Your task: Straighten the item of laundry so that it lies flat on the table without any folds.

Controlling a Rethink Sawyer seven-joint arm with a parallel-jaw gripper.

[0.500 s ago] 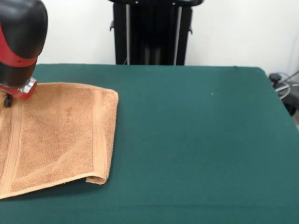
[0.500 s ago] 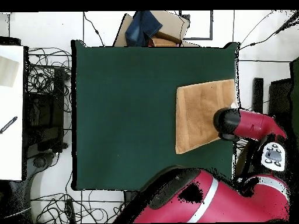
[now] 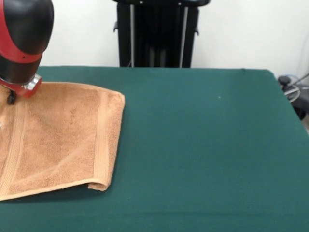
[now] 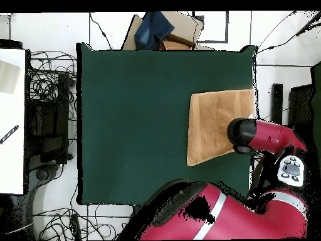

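The orange-tan towel (image 3: 58,135) lies on the dark green table (image 3: 203,145) at the left of the front view and runs past the picture's left edge. A band stripe runs near its right end, and the near right corner (image 3: 99,185) is curled up in a small fold. The gripper (image 3: 12,96) sits under the red and black arm end, low over the towel's far left part; whether it is open or shut does not show. In the overhead view the towel (image 4: 216,125) lies at the table's (image 4: 138,125) right edge, with the arm end (image 4: 241,135) over its right side.
The black pedestal (image 3: 157,34) stands behind the table's far edge. In the overhead view a cardboard box with blue cloth (image 4: 164,30) sits beyond the top edge, cables (image 4: 47,88) lie on the floor at left, and the red arm body (image 4: 207,219) covers the bottom.
The arm end has risen and shifted slightly right in the front view. The towel's far edge and right end have moved a little with it.
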